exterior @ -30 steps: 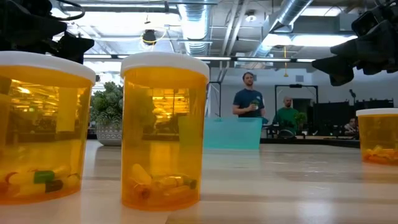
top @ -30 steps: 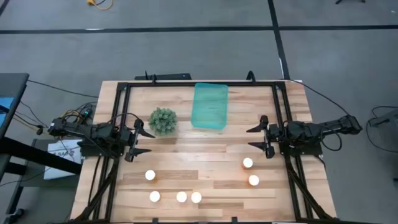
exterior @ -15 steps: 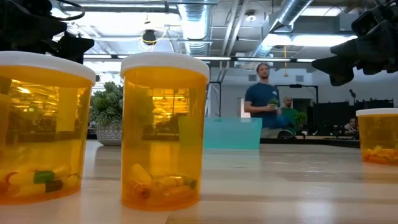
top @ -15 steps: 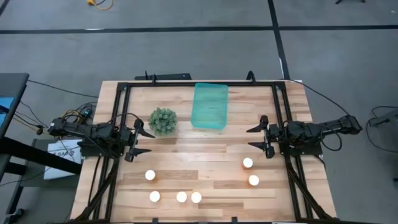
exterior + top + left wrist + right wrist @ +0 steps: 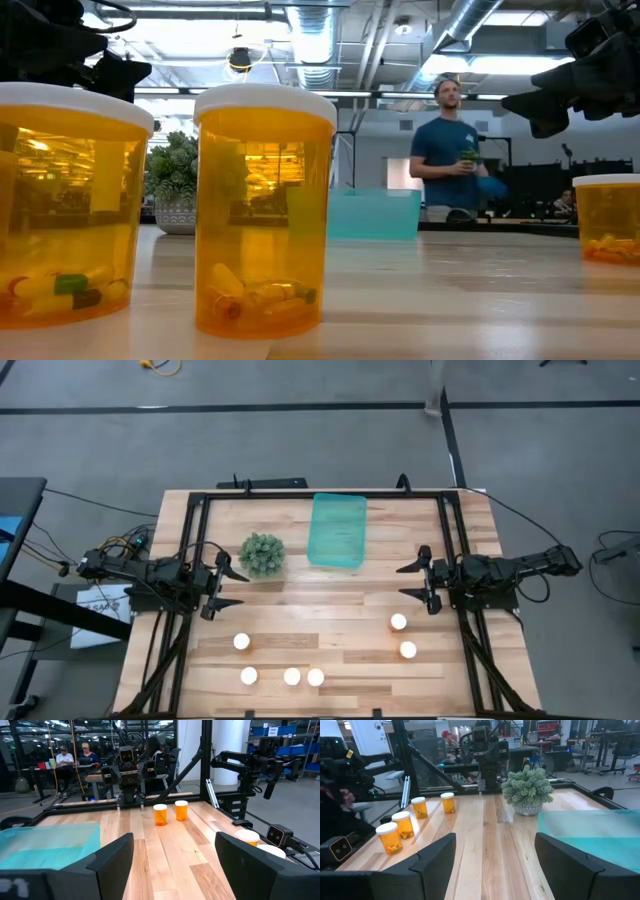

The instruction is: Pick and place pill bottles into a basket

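Note:
Several orange pill bottles with white caps stand upright on their bases on the wooden table: three in a row near the front edge (image 5: pixel 291 677), one (image 5: pixel 241 642) a little farther back, and two (image 5: pixel 399 622) (image 5: pixel 408 650) at the right. The teal basket (image 5: pixel 337 530) stands at the far middle. My left gripper (image 5: pixel 222 587) is open at the table's left side. My right gripper (image 5: pixel 415 582) is open at the right side. Both are empty and off the table.
A green bushy plant in a pot (image 5: pixel 262 554) stands left of the basket. A black frame (image 5: pixel 320 495) runs round the table. A person (image 5: pixel 447 150) stands in the room beyond the table.
Both arms have kept still. In the low view the person in the room behind has walked toward the picture's right.

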Controlling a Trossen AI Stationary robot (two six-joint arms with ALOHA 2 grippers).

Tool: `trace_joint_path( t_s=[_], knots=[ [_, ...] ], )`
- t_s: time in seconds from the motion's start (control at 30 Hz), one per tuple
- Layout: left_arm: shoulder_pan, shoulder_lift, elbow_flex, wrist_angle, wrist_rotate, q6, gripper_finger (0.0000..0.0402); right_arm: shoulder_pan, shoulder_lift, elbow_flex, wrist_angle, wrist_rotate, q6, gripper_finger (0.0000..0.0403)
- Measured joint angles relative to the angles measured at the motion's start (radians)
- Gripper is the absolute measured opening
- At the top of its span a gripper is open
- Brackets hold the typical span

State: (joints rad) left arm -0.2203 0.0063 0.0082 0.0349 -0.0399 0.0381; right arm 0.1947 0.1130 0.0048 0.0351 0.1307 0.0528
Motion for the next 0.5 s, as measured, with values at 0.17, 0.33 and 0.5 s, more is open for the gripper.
trace_joint_path(
  t_s=[0.17,0.33,0.5],
  knots=[
    [0.0,0.0,0.0,0.021,-0.006,0.046,0.027,0.0,0.0,0.0,0.0,0.0,0.0,0.0265],
    [0.0,0.0,0.005,0.019,-0.002,0.014,0.027,0.0,0.0,0.0,0.0,0.0,0.0,0.0265],
    [0.0,0.0,0.006,0.044,0.001,-0.025,0.027,0.0,0.0,0.0,0.0,0.0,0.0,0.0265]
  ],
)
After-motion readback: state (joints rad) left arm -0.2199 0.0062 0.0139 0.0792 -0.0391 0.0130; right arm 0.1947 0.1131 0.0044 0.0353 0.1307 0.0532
